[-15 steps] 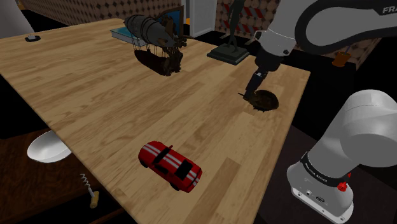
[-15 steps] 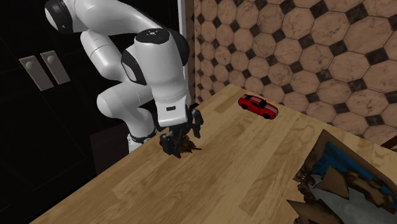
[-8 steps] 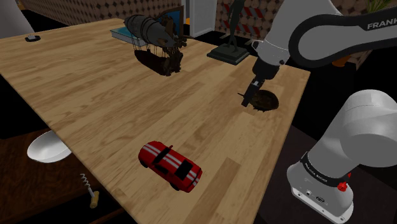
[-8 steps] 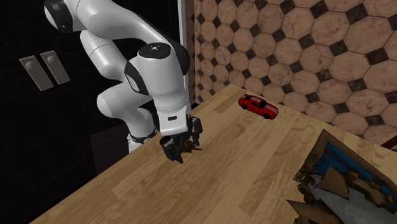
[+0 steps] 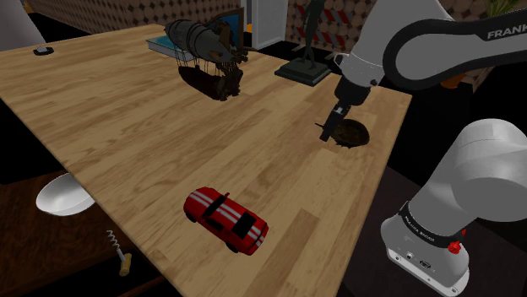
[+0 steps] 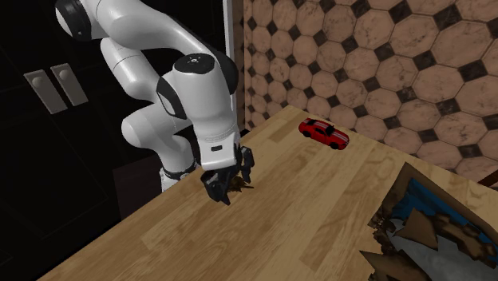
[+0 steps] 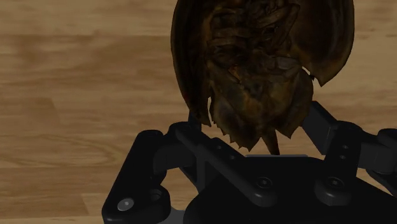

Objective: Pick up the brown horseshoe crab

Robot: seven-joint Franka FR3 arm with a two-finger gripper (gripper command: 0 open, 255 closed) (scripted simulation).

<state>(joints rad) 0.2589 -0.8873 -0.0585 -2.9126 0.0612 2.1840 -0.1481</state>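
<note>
The wooden table (image 5: 127,126) spans most of the shoulder view, running from the upper left down to the lower middle of the frame. The white arm (image 5: 422,51) bends in from the upper right, and its black jaws come down at the table's right side, right at the left edge of the brown horseshoe crab (image 5: 355,133). The crab lies near the table's right edge, in the right half of the frame. In the wrist view its dark, ridged underside faces the camera and its narrow rear end sits between the jaws. I cannot tell whether the jaws clasp it or stand free of it.

In the second exterior view, a wall of brown octagon tiles (image 6: 359,64) rises behind the table in the upper right.

In the upper middle of the shoulder view stands a grey barrel-shaped model (image 5: 203,46) with ragged brown parts hanging under it. To its right is a dark statue (image 5: 304,67) on a flat base. A red toy car (image 5: 226,220) with 2 white stripes sits in the lower middle, well apart from the crab.

Off the table at the lower left lie a white bowl-like thing (image 5: 63,196) and, below it, a corkscrew (image 5: 118,253).
</note>
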